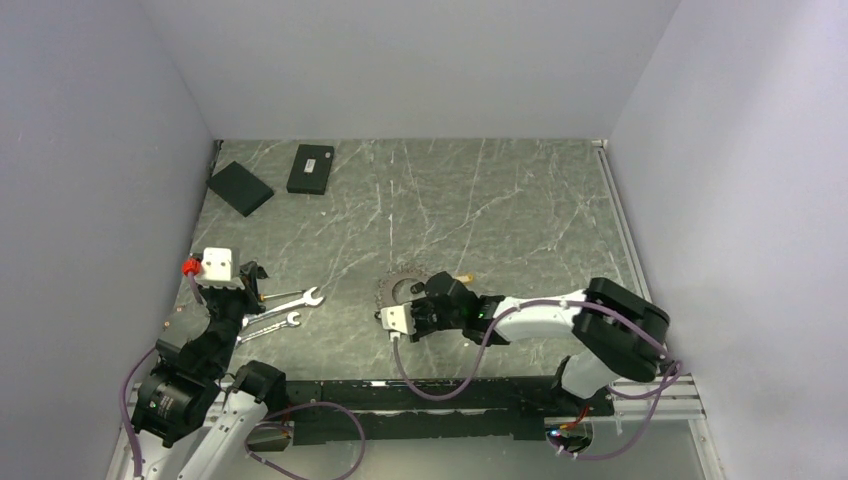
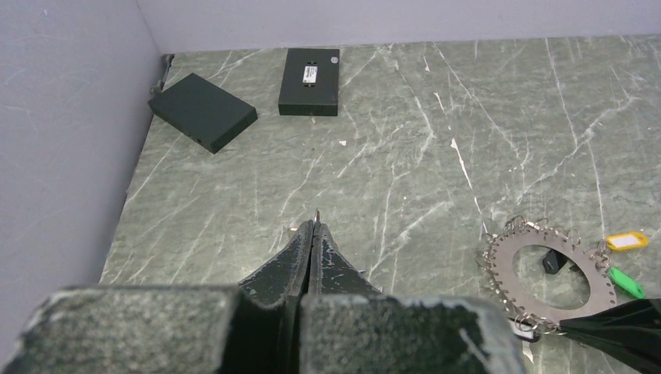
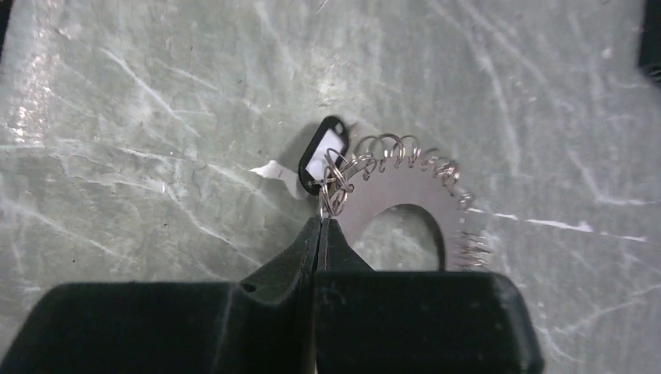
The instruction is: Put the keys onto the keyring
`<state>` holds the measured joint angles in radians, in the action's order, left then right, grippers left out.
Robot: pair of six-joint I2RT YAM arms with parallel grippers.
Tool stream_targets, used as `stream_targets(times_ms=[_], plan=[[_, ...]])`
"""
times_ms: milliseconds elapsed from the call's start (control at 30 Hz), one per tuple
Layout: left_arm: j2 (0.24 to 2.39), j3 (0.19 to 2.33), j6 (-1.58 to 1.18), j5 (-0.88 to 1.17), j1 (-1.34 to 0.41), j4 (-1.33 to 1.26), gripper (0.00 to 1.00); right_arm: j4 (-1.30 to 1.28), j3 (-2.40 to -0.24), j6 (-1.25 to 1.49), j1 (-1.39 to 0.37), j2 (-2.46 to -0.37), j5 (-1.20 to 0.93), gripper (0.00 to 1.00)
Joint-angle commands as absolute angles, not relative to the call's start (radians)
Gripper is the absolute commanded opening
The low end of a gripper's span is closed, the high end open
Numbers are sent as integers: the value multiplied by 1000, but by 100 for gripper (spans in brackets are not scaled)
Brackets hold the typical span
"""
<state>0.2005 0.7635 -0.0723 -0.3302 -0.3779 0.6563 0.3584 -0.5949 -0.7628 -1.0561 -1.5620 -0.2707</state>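
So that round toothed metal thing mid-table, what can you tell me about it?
The keyring is a flat, thin, grey metal disc with a large centre hole, lying on the marbled table. Small wire rings fringe its rim like teeth. A yellow tag, a green tag and a black tag sit at its edge. The right end effector, closed, meets the fringe beside the black tag.

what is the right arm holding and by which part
Right fingers pinch one small split ring at the disc rim, by its lower edge, beside the black tag.
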Motion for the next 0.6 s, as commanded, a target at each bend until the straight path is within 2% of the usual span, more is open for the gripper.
stream_targets(times_ms=[0, 267, 433, 567], plan=[[215, 779, -78, -317, -372, 623, 0, 362, -596, -785, -1061, -1420, -302, 0], [222, 775, -66, -215, -372, 593, 0, 289, -611, -811, -1084, -1240, -261, 0], [255, 784, -45, 22, -373, 535, 0, 260, -620, -826, -1100, -1128, -246, 0], [344, 837, -52, 337, -373, 490, 0, 259, -620, -816, -1101, -1046, -262, 0]])
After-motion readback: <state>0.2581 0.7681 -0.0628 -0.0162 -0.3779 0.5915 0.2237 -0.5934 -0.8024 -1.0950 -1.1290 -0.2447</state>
